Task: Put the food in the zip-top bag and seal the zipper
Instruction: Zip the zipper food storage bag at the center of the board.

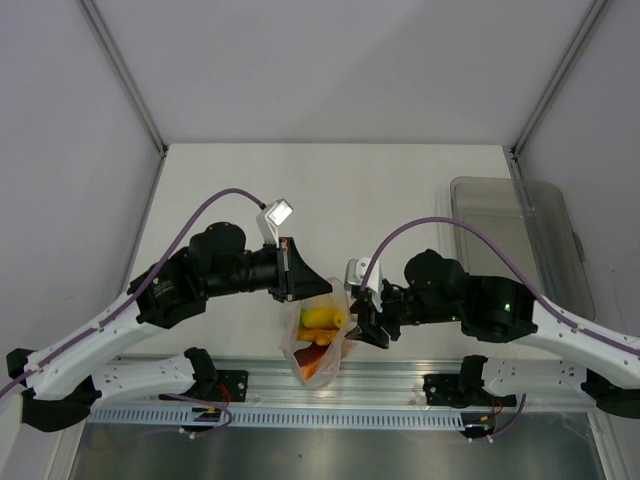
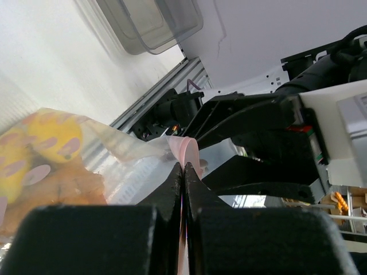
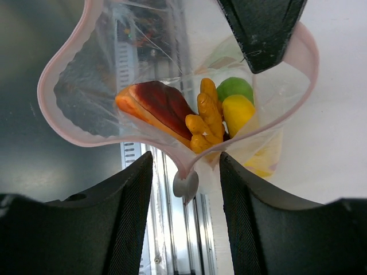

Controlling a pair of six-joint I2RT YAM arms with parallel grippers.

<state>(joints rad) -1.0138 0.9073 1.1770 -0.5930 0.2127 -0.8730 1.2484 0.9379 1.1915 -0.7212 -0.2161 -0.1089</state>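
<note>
The left claw point(image 2: 182, 171) is squeezing tight on the pink zipper point(image 2: 187, 150) of the bag point(image 1: 318, 345). The right claw point(image 3: 184, 163) is gaping apart, and the zipper edge is dipping into the gap. The bag is hanging open between the two claws, by the near edge of the tabletop point(image 1: 330, 190). The food point(image 3: 200, 114) is sitting inside the bag.

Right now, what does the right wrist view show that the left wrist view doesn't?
Right wrist only: the bag's open mouth, the lime and a reddish-brown piece inside, and the right gripper open with the zipper's edge between its fingers. Left wrist only: the tray, and the left gripper shut on the zipper. Both: the bag, zipper and yellow food.
</note>
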